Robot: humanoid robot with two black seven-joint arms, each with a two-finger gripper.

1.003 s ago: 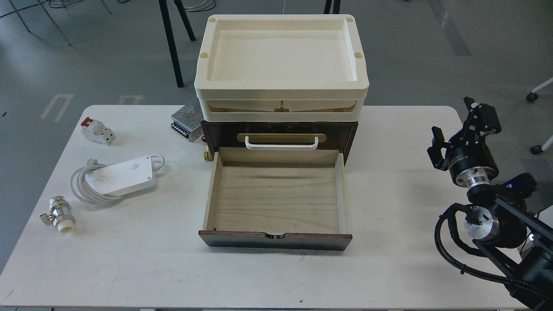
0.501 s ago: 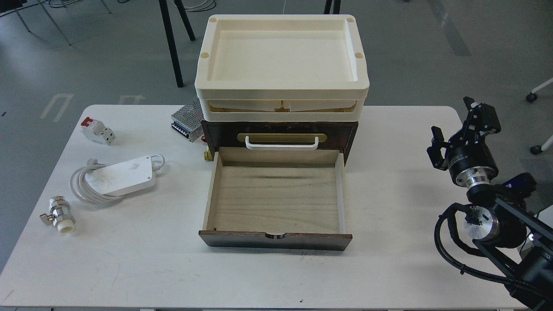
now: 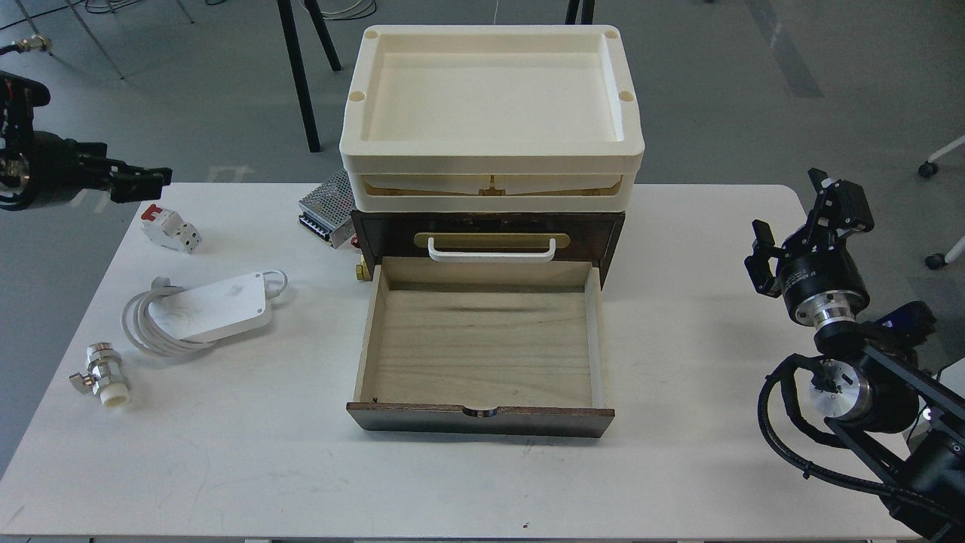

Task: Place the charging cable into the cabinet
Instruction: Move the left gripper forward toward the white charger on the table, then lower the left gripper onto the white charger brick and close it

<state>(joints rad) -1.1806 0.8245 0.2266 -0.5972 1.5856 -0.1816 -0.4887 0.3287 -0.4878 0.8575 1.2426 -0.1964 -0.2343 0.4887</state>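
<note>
Swinging in at 10 o'clock, our left hand (image 3: 139, 181), state unclear, has appeared beyond the untouched charging cable (image 3: 207, 309); right hand (image 3: 791, 219) spread.

Very little writing shows, and none of it can be made out. The round black body of the right arm's wrist (image 3: 818, 280) carries a short curved line of small white print, too small to read. The brass plate (image 3: 491, 240) behind the white handle on the cabinet (image 3: 384, 230) bears no legible words. The flat top of the charging cable (image 3: 211, 308) has faint grey scuffs but no letters or logo. The white-and-red breaker (image 3: 171, 228) and the silver perforated box (image 3: 328, 207) show no readable label from here. On the grey floor beyond the table, pale painted marks (image 3: 100, 185) form angular shapes that do not spell anything clear.
</note>
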